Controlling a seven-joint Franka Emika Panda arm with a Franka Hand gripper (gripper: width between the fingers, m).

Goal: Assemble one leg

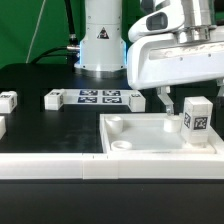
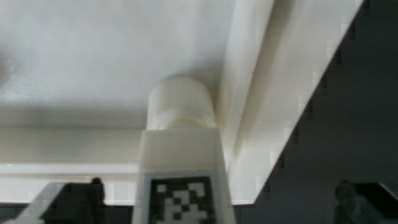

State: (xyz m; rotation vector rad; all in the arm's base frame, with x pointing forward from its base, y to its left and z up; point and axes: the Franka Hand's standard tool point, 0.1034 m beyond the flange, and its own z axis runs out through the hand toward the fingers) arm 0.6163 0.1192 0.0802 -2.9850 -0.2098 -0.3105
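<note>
A leg [image 1: 195, 115], a small white block with a black-and-white tag, stands upright on the near right corner of the large white square panel [image 1: 140, 135]. My gripper [image 1: 178, 102] hangs just above and around it. In the wrist view the leg [image 2: 178, 170] sits between my dark fingertips [image 2: 71, 205], with a gap on each side. The jaws stand wide and touch nothing, so my gripper [image 2: 217, 205] is open. The panel's raised rim [image 2: 267, 90] runs beside the leg.
The marker board [image 1: 100, 97] lies at the back centre in front of the robot base [image 1: 100, 40]. Loose legs lie at the exterior view's left [image 1: 8, 99] and beside the marker board [image 1: 52, 99]. A white ledge [image 1: 50, 165] runs along the front.
</note>
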